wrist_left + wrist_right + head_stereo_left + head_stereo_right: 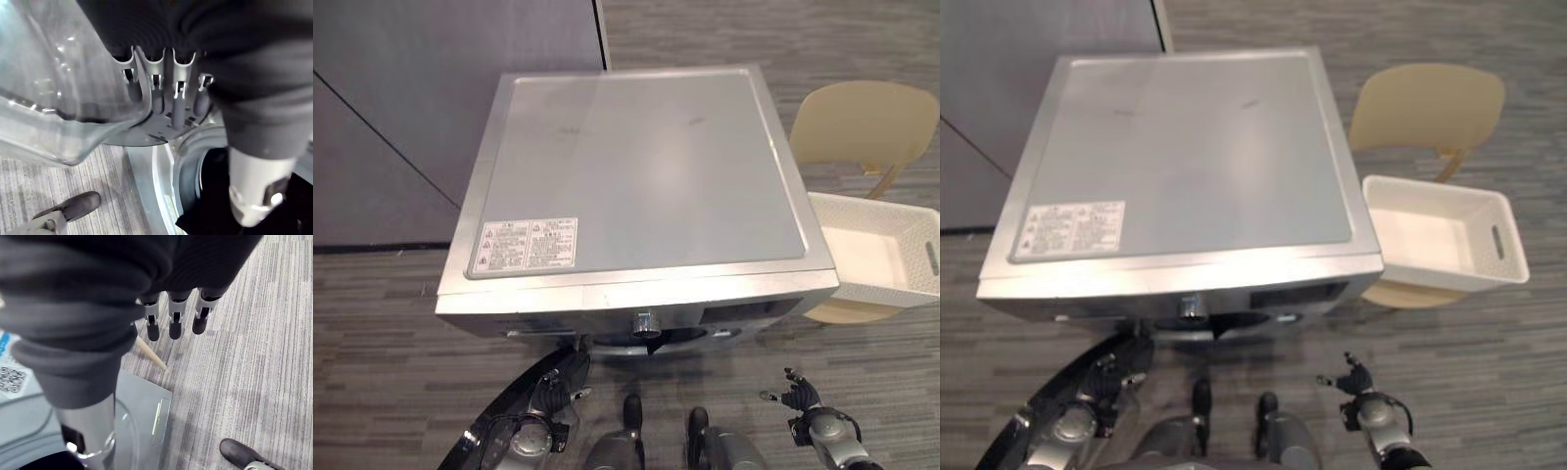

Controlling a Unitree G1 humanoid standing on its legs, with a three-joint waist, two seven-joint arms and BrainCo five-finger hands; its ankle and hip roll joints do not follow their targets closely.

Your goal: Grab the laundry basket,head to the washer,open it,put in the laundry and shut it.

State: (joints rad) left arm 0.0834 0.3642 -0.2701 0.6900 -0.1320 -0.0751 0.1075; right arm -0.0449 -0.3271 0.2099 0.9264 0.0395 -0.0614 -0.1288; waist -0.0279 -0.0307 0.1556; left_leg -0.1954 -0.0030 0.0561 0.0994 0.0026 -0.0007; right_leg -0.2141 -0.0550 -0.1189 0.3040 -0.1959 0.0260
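- I am looking down on the washer (636, 166), its front edge and knob (647, 324) facing me.
- The washer door (514, 416) is swinging open toward my left, its glass bowl bulging out.
- My left hand (161, 93) is resting against the door's inner side, fingers fairly straight and relaxed, not curled round anything.
- Dark laundry (210, 196) is lying inside the drum opening.
- My right hand (176, 318) is hanging over the floor (254, 357) by the washer's front right, fingers straight, holding nothing.
- The white laundry basket (1445, 240) is sitting on a tan chair (1430, 108) just right of the washer, its long axis running left to right, empty.
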